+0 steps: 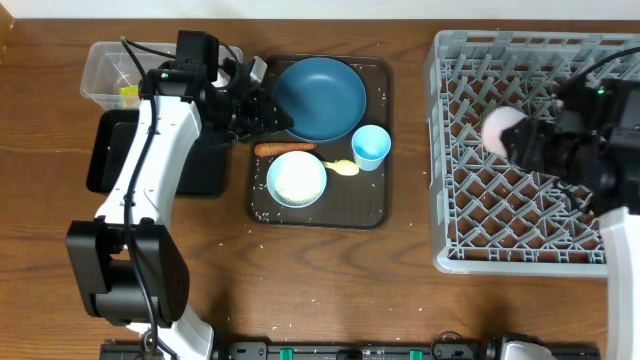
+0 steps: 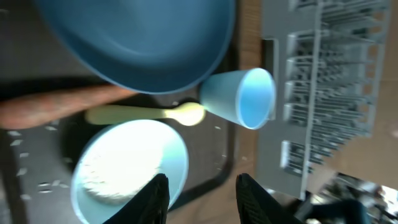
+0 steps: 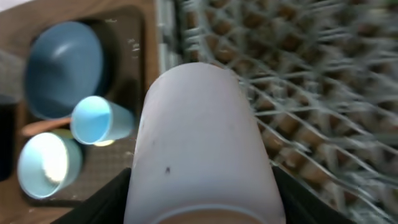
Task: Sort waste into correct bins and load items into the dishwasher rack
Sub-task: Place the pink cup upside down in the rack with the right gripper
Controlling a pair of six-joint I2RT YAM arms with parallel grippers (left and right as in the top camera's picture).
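Furthest left on the tabletop, the clear tub (image 1: 120, 70) and the black tray (image 1: 105, 150) sit close together. My left hand (image 1: 270, 112) hovers at the left edge of the brown serving tray (image 1: 375, 215). Its fingers (image 2: 158, 199) are spread with nothing between them, and they point toward the dark blue bowl (image 1: 320, 97).

Below the bowl lie the carrot (image 1: 283, 149), the light blue bowl (image 1: 297, 180), the yellow spoon (image 1: 343, 167) and the light blue cup (image 1: 371, 146). Rice grains (image 1: 262, 205) are scattered around them.

On the right, my right hand (image 1: 510, 135) grips the pink cup (image 1: 495, 128) above the left part of the dishwasher rack (image 1: 440, 200). I can't tell whether the cup touches the pegs.

I judge that loading this cup is the step in hand. Next I need to lower it between the pegs so it seats steadily, then let go and lift clear. For the left arm, the carrot looks like the nearest waste. Taking it would mean dropping low over the tray without bumping the blue bowl just beside it.
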